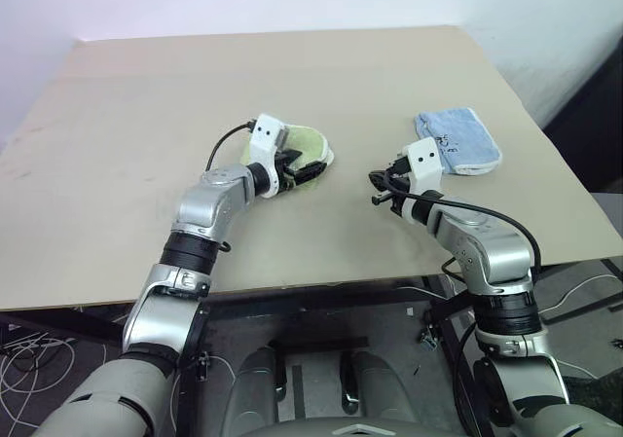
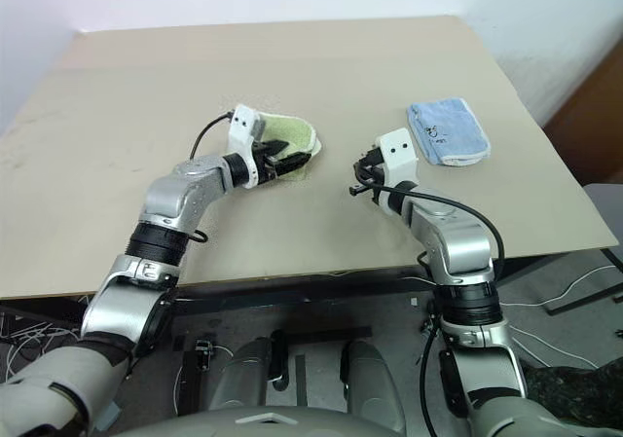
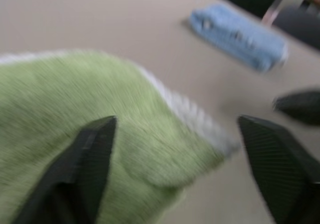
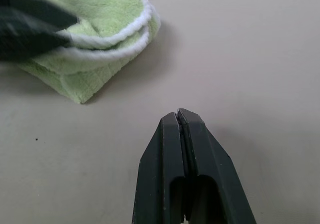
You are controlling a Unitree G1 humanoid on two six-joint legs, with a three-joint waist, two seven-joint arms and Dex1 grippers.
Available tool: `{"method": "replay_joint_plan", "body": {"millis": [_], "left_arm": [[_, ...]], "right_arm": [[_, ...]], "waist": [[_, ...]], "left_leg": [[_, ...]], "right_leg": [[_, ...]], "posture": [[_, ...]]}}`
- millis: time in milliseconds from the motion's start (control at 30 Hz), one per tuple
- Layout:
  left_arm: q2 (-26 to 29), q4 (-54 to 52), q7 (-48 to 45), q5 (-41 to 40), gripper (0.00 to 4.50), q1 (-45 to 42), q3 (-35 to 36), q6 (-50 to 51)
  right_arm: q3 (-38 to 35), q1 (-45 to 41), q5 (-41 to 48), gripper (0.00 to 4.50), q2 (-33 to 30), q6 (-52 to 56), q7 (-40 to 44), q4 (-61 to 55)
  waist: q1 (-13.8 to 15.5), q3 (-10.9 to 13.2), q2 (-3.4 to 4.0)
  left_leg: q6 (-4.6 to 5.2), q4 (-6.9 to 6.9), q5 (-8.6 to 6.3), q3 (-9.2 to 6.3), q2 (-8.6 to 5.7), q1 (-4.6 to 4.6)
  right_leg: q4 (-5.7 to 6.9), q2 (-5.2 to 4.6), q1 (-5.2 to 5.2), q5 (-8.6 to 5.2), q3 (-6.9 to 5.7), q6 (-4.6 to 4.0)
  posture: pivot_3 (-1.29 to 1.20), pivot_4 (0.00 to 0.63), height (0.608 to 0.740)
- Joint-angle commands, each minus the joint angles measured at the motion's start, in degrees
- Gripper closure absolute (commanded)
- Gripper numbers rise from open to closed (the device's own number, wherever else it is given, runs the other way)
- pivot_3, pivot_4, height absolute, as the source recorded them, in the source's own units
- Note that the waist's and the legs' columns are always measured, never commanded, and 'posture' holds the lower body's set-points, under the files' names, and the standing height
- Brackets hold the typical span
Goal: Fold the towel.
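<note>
We see the towel (image 2: pixel 289 145) folded on the bench (image 2: pixel 117 116), left of the blue towel (image 2: pixel 447 132). Left gripper (image 3: pixel 175 149) fingers (image 3: pixel 90 164) spread wide over the towel, gripping nothing. Right gripper (image 4: pixel 182 115) fingers pressed together, empty, between both towels.

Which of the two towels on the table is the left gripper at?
The light green towel, under the open left gripper; the blue towel lies apart, beyond the right gripper.

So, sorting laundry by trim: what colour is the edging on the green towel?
White, on the light green towel; clearest in the right wrist view.
</note>
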Motion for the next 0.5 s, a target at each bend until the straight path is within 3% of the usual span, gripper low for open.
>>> {"method": "replay_joint_plan", "body": {"millis": [33, 167, 233, 500], "left_arm": [[1.0, -8.2, -2.5, -7.0, 0.03, 1.6, 7.4, 0.4], [2.7, -9.4, -1.7, -8.2, 0.03, 2.2, 11.2, -0.2], [4.8, -7.3, -0.7, -4.8, 0.40, 2.0, 10.6, -2.8], [6.8, 4.9, -2.5, 6.6, 2.96, -0.2, 3.6, -14.5]], "right_arm": [[-0.9, -2.5, 1.2, 4.50, 0.6, -1.7, 0.5, -0.8], [-0.9, -4.7, 2.1, 4.50, 1.2, -2.6, 1.4, 0.4], [0.1, -6.7, 2.0, 4.50, 1.8, -3.5, 2.0, 1.8], [4.5, -16.6, -1.0, 4.50, 7.1, -11.6, 4.2, 16.1]], "waist": [[-0.1, 0.0, 0.00], [-0.2, 0.0, 0.00], [-0.1, 0.0, 0.00], [0.0, 0.0, 0.00]], "left_leg": [[0.00, 0.00, 0.00, 0.00, 0.00, 0.00], [0.13, 0.03, 0.09, 0.02, 0.03, 0.06], [0.13, 0.05, 0.09, 0.01, 0.03, 0.14], [0.02, 0.08, 0.02, 0.07, 0.04, 0.21]], "right_leg": [[0.00, 0.01, 0.00, 0.00, 0.01, 0.00], [0.09, 0.13, 0.01, 0.01, 0.09, 0.01], [0.16, 0.14, 0.05, 0.00, 0.09, 0.02], [0.23, 0.06, 0.08, 0.04, 0.05, -0.02]], "posture": [[0.00, 0.150, 0.740], [0.00, 0.150, 0.740], [0.00, 0.150, 0.740], [0.00, 0.150, 0.740]]}}
